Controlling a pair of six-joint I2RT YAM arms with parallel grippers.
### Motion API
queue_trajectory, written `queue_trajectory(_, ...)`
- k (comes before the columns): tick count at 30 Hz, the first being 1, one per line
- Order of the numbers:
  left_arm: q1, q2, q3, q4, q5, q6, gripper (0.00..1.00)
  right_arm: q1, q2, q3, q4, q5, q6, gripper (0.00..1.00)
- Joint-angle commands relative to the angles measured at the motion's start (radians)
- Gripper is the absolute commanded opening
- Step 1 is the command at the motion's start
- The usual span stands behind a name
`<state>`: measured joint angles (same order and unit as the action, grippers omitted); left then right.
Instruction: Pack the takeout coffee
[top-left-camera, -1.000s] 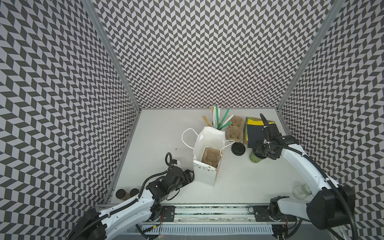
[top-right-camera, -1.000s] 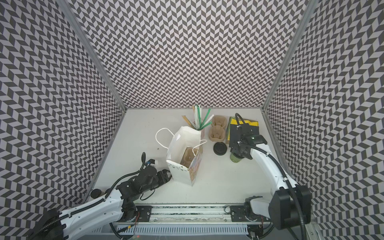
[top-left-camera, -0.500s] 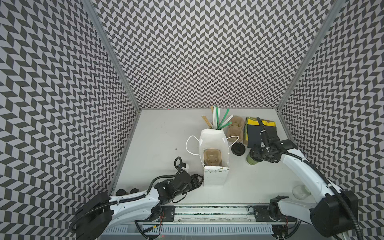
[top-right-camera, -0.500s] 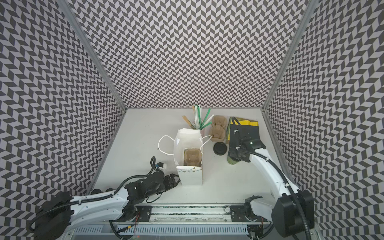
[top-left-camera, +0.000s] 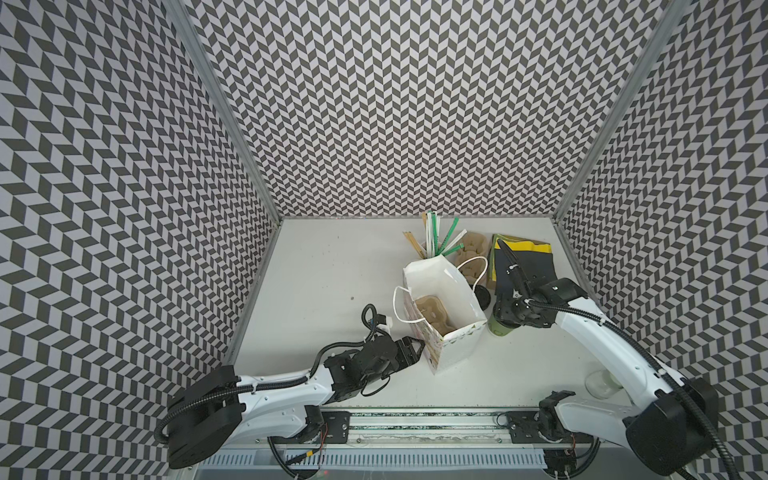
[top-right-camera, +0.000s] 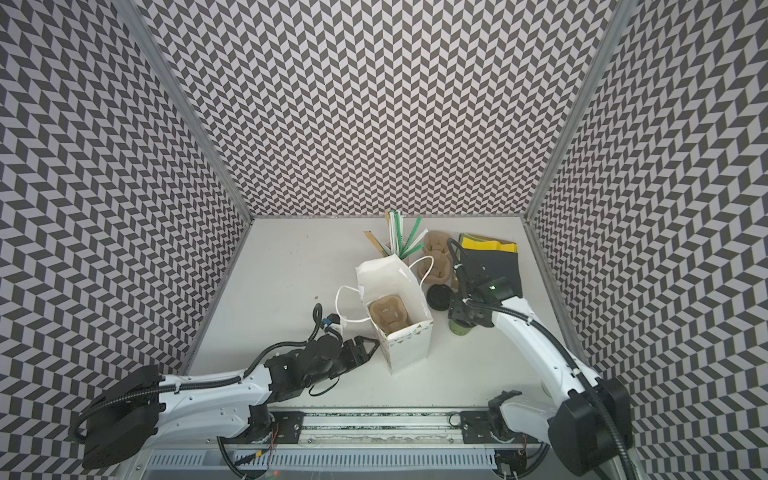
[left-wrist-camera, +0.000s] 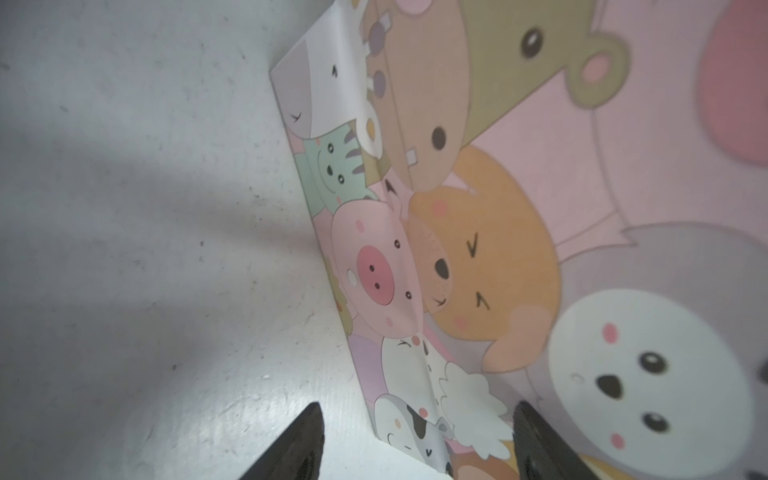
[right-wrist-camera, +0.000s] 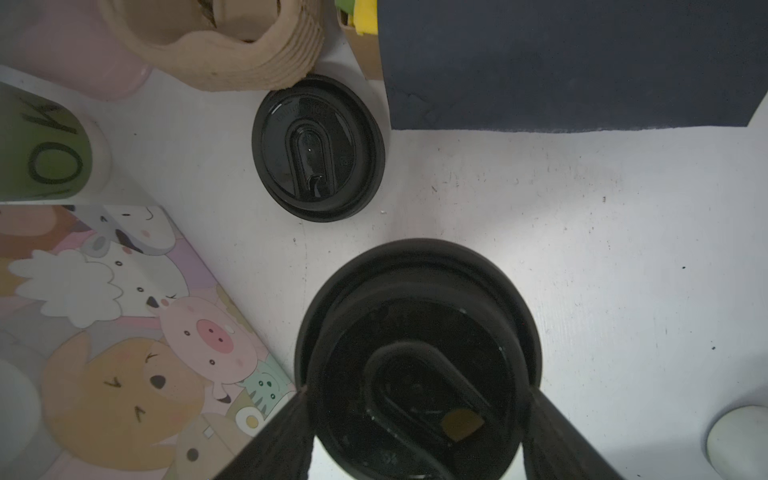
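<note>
The takeout coffee (top-left-camera: 500, 334) (top-right-camera: 458, 329) is a green cup with a black lid (right-wrist-camera: 415, 345), just right of the white cartoon-print paper bag (top-left-camera: 446, 286) (top-right-camera: 399, 282). My right gripper (top-left-camera: 503, 322) (right-wrist-camera: 419, 436) comes down over it, a finger on each side of the lid, shut on it. A brown cup carrier (top-left-camera: 432, 318) lies inside the open bag. My left gripper (top-left-camera: 417, 347) (left-wrist-camera: 422, 440) is open low at the bag's front left corner, and the bag's bottom edge (left-wrist-camera: 415, 428) runs between its fingers.
A loose black lid (right-wrist-camera: 318, 147) (top-left-camera: 482, 296) lies behind the coffee. A lidless green cup (right-wrist-camera: 41, 153) stands by the bag. At the back are a pink cup of straws (top-left-camera: 434, 245), stacked carriers (top-left-camera: 471, 253) and dark and yellow sheets (top-left-camera: 525, 266). A pale round object (top-left-camera: 600, 380) sits front right.
The bag has turned and slid right while my left gripper swept right along its base. My right gripper has carried the lidded cup forward and closer to the bag.
</note>
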<state>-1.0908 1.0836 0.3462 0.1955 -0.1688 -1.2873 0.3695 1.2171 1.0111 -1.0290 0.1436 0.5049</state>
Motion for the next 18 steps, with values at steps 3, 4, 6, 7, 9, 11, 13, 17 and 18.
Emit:
queue_trajectory(3,-0.004,-0.094,0.051,-0.097,-0.116,0.054,0.73,0.033,-0.013,0.003,-0.020,0.022,-0.003,0.74)
queue_trajectory(4,-0.004,-0.124,0.054,-0.122,-0.138,0.068,0.73,0.041,-0.016,-0.009,-0.014,0.041,0.003,0.74)
queue_trajectory(6,-0.004,-0.184,0.061,-0.174,-0.173,0.089,0.73,0.052,-0.015,-0.022,-0.003,0.047,0.005,0.74)
queue_trajectory(7,-0.003,-0.213,0.066,-0.203,-0.190,0.103,0.73,0.055,-0.010,-0.021,-0.006,0.050,0.007,0.74)
queue_trajectory(9,-0.002,-0.261,0.082,-0.272,-0.223,0.122,0.74,0.061,-0.003,-0.022,-0.004,0.068,0.014,0.74)
queue_trajectory(11,0.002,-0.303,0.110,-0.345,-0.251,0.150,0.74,0.063,0.005,-0.033,0.006,0.061,0.013,0.74)
queue_trajectory(13,0.005,-0.338,0.150,-0.433,-0.281,0.176,0.74,0.065,0.013,-0.031,0.005,0.071,0.017,0.75)
queue_trajectory(17,0.022,-0.393,0.225,-0.561,-0.313,0.235,0.75,0.066,0.009,-0.035,0.008,0.053,0.009,0.79)
queue_trajectory(18,0.030,-0.403,0.243,-0.590,-0.317,0.254,0.76,0.066,0.006,-0.033,0.006,0.052,0.008,0.80)
